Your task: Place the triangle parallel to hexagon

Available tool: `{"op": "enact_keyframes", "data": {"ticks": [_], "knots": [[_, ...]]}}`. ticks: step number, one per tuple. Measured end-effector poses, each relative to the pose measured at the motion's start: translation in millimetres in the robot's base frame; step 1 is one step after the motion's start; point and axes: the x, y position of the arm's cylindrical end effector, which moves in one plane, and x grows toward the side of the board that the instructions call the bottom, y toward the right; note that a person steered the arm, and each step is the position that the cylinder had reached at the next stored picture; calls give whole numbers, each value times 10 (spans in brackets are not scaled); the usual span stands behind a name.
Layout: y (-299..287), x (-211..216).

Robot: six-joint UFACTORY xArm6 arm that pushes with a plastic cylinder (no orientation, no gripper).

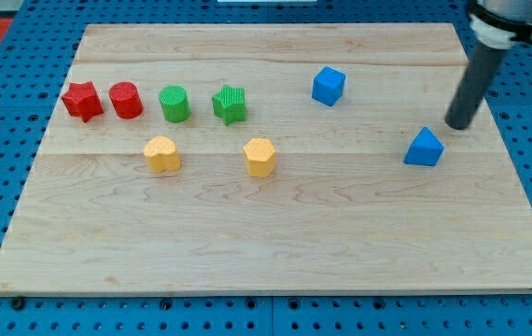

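Observation:
A blue triangle block lies on the wooden board at the view's right. A yellow hexagon block sits near the board's middle, well to the left of the triangle. My tip rests on the board just above and to the right of the blue triangle, a small gap apart from it. The dark rod rises from the tip toward the view's top right corner.
A blue cube sits above the middle. A red star block, a red cylinder, a green cylinder and a green star block form a row at the left. A yellow heart-like block lies below them.

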Motion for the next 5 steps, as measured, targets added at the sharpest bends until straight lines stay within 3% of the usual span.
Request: {"op": "enact_keyframes", "data": {"ticks": [1, 3, 4, 5], "knots": [[-45, 323], [-544, 17], [-923, 133], [-278, 176]]}}
